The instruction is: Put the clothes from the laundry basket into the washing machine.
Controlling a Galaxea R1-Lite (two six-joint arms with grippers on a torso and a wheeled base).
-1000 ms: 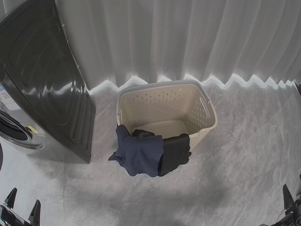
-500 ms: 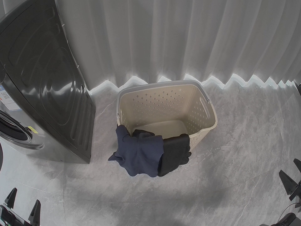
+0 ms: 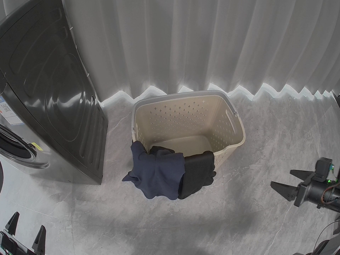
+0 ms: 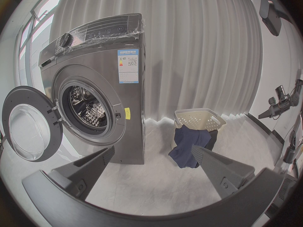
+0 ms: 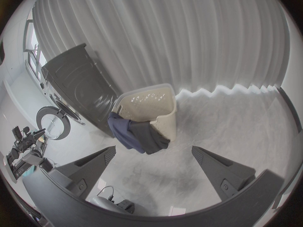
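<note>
The clothes [image 3: 166,172] hang over the near rim of the laundry basket [image 3: 184,119] at the head view's centre, well apart from the right arm's jaws, spread and empty at the right edge, and the left arm's jaws, likewise released in the lower left corner.

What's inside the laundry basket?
The laundry basket shows a bare bottom at the back. A blue garment and a dark grey garment hang over its near rim, partly inside. The near inner corner beneath them is covered.
</note>
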